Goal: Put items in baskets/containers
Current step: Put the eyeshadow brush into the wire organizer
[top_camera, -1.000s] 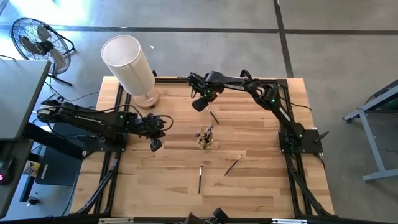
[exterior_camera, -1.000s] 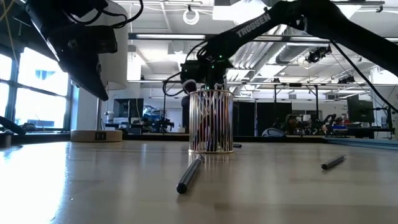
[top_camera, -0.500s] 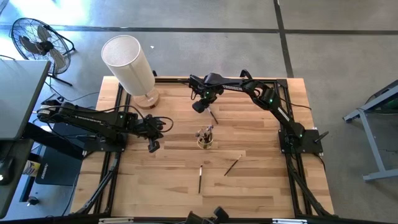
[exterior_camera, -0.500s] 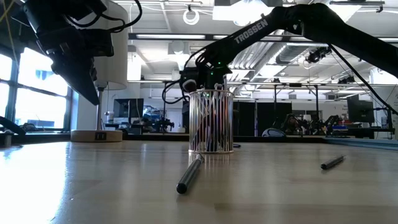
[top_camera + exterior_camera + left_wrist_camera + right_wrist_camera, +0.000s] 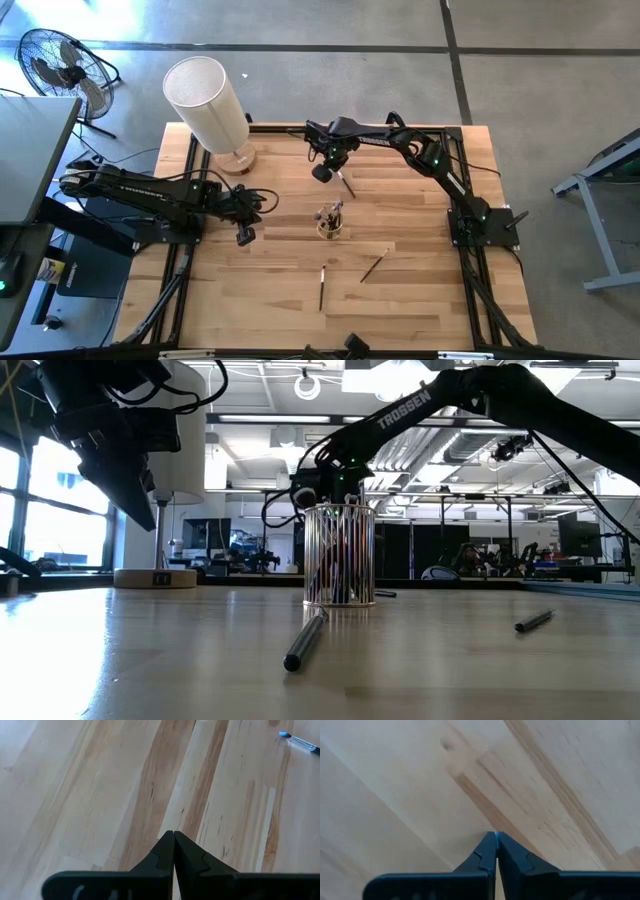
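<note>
The clear cup [image 5: 329,226] stands mid-table with several brushes upright in it; in the low view the cup [image 5: 340,555] is in the centre. Three brushes lie flat on the wood: one [image 5: 344,186] behind the cup, two [image 5: 322,288] [image 5: 374,265] nearer the front. My right gripper [image 5: 322,173] is shut, low over the table just left of the far brush; its wrist view shows shut fingers [image 5: 496,836] over bare wood. My left gripper [image 5: 245,236] is shut and hovers left of the cup, fingers [image 5: 174,834] pointing down. My right gripper's shut fingertips are down at the wood beside the far brush's end [image 5: 338,177]. No brush shows between them in the wrist view. Whether they touch that brush I cannot tell.
A tall white cylinder [image 5: 205,100] on a round base stands at the far left corner. A brush with a blue end [image 5: 300,741] shows far off in the left wrist view. Bare wood lies along the front and right of the table. A fan [image 5: 60,65] stands beyond the table.
My right gripper has come down a little toward the table beside the far brush and has shut. My left gripper has drifted slightly toward the table's left edge. The far brush has shifted slightly to the right; the two nearer brushes and the cup have stayed where they were.
</note>
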Tool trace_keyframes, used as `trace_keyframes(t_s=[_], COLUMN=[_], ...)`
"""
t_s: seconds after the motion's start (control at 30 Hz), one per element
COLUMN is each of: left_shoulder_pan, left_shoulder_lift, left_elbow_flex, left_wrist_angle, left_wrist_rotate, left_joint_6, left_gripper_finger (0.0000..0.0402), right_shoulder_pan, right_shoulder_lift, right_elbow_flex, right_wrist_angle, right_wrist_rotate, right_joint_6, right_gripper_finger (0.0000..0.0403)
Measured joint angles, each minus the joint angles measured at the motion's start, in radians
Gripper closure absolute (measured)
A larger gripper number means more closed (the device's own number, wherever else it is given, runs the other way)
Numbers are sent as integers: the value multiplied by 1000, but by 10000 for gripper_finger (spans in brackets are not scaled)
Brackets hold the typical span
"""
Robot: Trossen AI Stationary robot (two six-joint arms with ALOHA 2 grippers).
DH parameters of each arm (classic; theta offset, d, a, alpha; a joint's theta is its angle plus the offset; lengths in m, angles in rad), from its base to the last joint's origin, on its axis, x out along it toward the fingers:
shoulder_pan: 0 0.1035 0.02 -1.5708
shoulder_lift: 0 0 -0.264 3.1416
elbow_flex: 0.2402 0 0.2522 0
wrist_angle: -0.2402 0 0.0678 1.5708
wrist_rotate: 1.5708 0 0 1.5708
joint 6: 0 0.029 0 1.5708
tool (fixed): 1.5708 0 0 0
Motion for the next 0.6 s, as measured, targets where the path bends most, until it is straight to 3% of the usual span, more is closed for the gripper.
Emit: trace_keyframes(t_s=[0.33, 0.6], left_shoulder_pan=[0, 0], left_shoulder_lift=[0, 0], left_elbow_flex=[0, 1], left_wrist_angle=[35, 85], left_wrist_rotate=[8, 7], left_joint_6=[-33, -63], left_gripper_finger=[402, 402], right_shoulder_pan=[74, 137], right_shoulder_lift=[-152, -370], right_elbow_flex=[-2, -54], right_wrist_angle=[-45, -86], right_wrist_rotate=[104, 252], right_joint_6=[7, -52], right_gripper_finger=[402, 403])
